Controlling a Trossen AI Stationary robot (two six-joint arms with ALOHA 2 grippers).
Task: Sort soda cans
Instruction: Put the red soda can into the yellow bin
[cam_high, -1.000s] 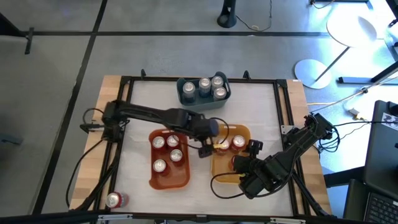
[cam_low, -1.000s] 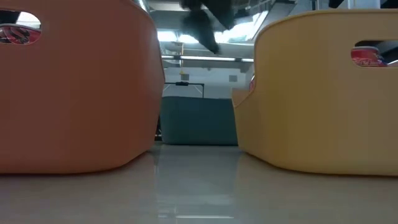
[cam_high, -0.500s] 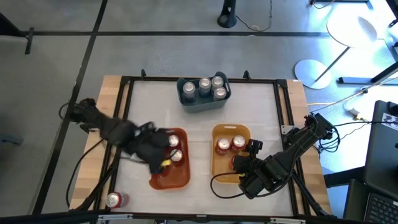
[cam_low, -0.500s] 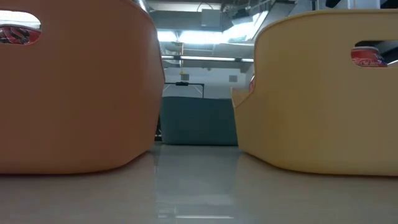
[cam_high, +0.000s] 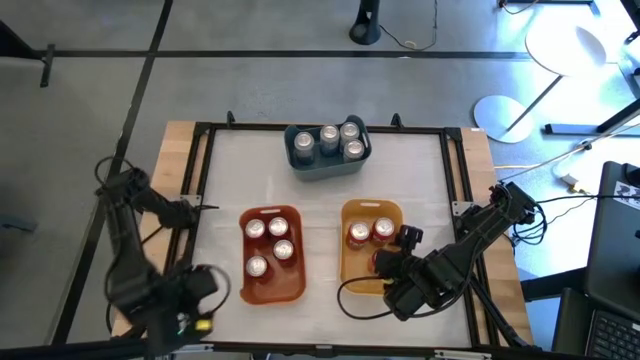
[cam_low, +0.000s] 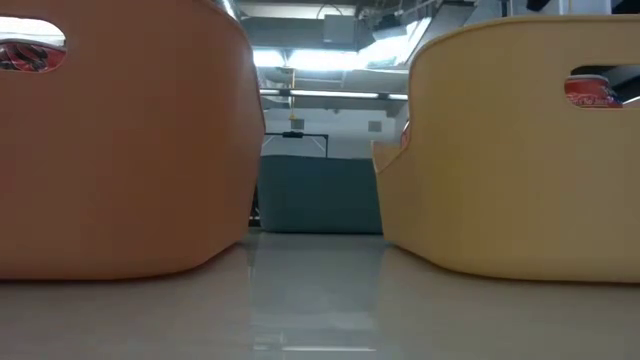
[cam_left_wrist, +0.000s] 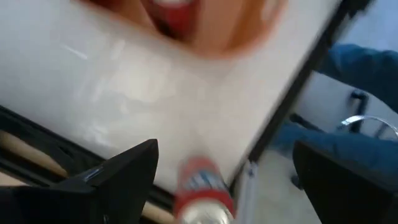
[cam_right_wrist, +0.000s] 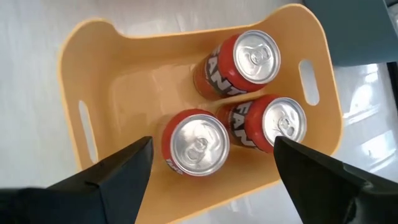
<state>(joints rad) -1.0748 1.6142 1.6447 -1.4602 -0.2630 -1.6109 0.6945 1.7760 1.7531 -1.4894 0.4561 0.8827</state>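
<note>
A lone red soda can lies near the table's near-left corner, by the black frame rail. My left gripper hangs over it and hides it in the high view. In the left wrist view the can shows between the open fingers, apart from both. My right gripper is open above the yellow bin, which holds three upright red cans. The orange bin holds several cans. The blue-grey bin at the far side holds several silver-grey cans.
A black frame rail runs round the white work surface, with a wooden border outside it. The low view shows the orange bin and the yellow bin close up, with the blue-grey bin behind the gap. Blue cloth shows beyond the table.
My left arm has swung from over the yellow bin's left edge, across the orange bin, toward the table's near-left corner, and now hangs over the lone can there. The bins and their cans have stayed in place.
</note>
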